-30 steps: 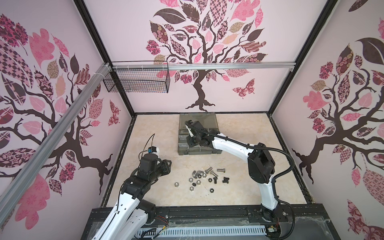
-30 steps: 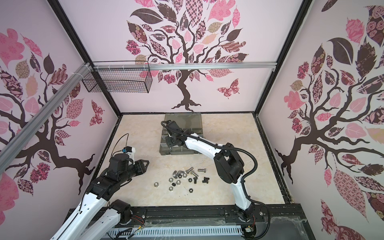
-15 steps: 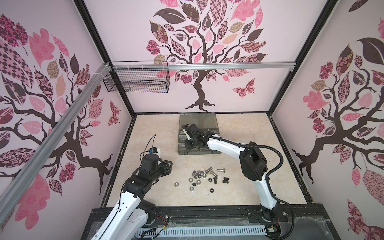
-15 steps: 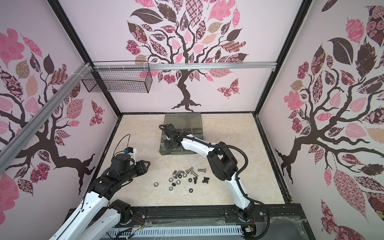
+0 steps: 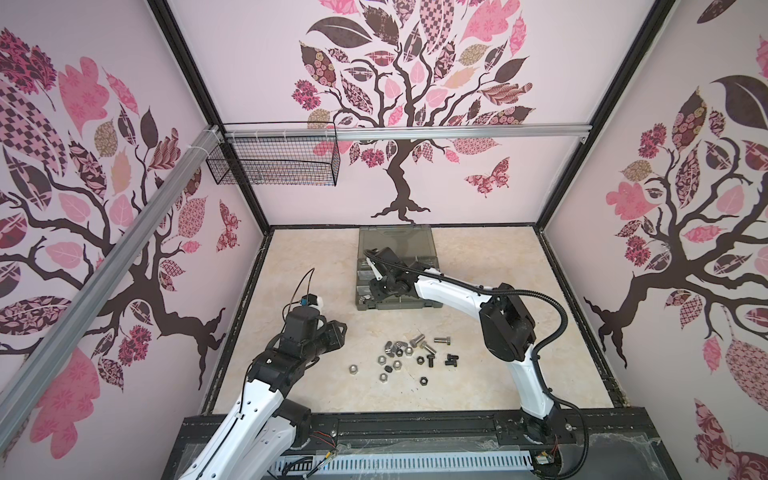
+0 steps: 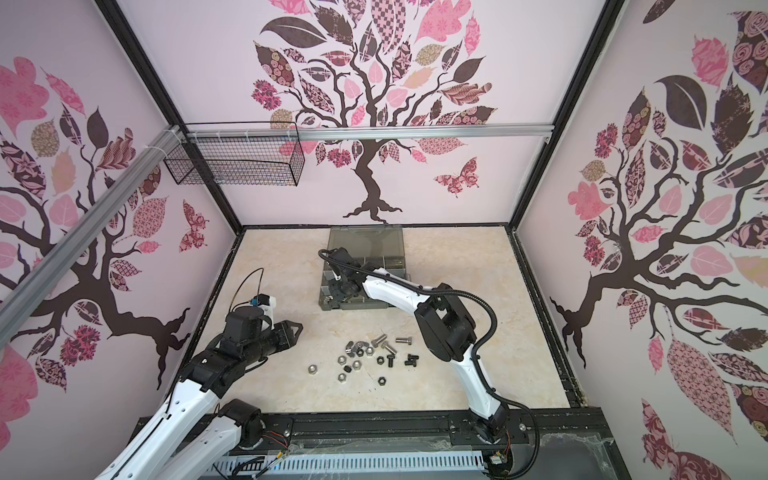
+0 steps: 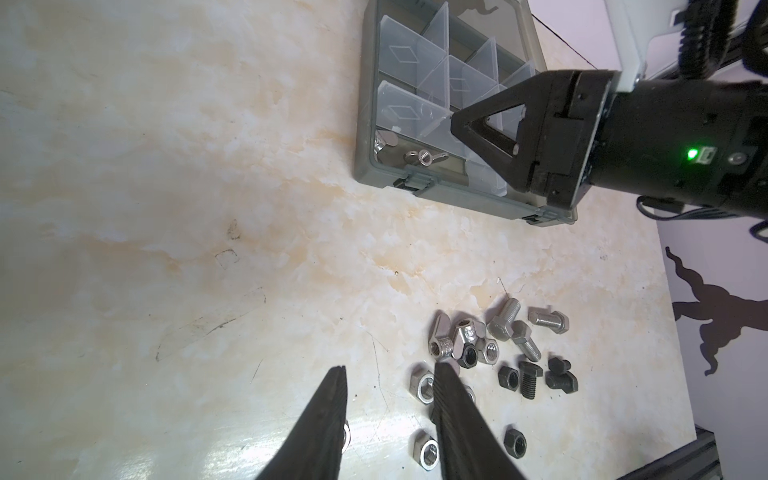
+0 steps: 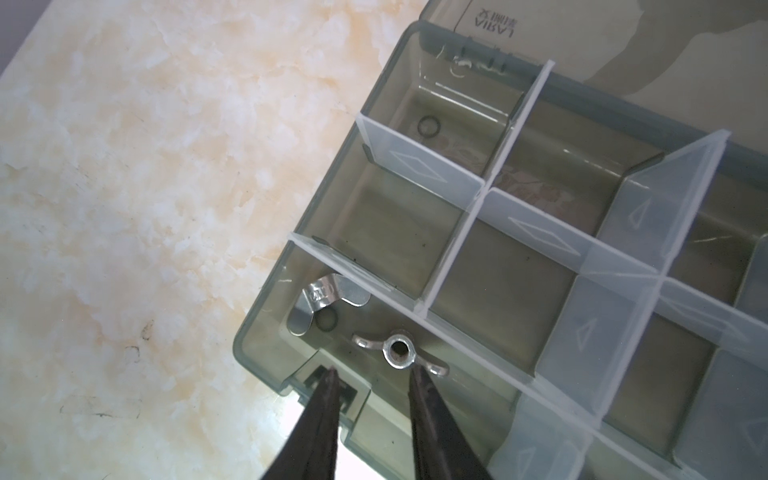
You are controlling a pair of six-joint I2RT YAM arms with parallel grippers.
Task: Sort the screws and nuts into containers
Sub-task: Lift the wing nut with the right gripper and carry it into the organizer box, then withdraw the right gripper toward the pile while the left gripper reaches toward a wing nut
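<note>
The smoky-grey organiser case (image 5: 399,308) (image 6: 357,308) lies open at the back middle. My right gripper (image 8: 372,371) (image 5: 371,296) hangs open over its near left corner container (image 8: 266,332), with nothing between the fingers. Two silver wing nuts (image 8: 328,293) (image 8: 400,353) lie in that container; the containers beside it hold nothing. Loose screws and nuts (image 5: 409,351) (image 6: 365,353) lie in a pile on the table. My left gripper (image 7: 391,366) (image 5: 343,332) is open and empty just left of the pile, beside a silver hex nut (image 7: 419,384). Silver screws (image 7: 505,320) and black screws (image 7: 530,378) lie further off.
A black wire mesh basket (image 5: 274,162) hangs on the back wall's rail at the left. The case's lid (image 5: 395,241) lies flat toward the back wall. A black frame rail (image 5: 415,424) runs along the table's front edge. My right gripper's black finger (image 7: 490,137) shows in the left wrist view.
The right arm's elbow has swung left and nearer the pile while its gripper stayed over the case's near left corner, where its jaws have parted. The left arm has barely moved.
</note>
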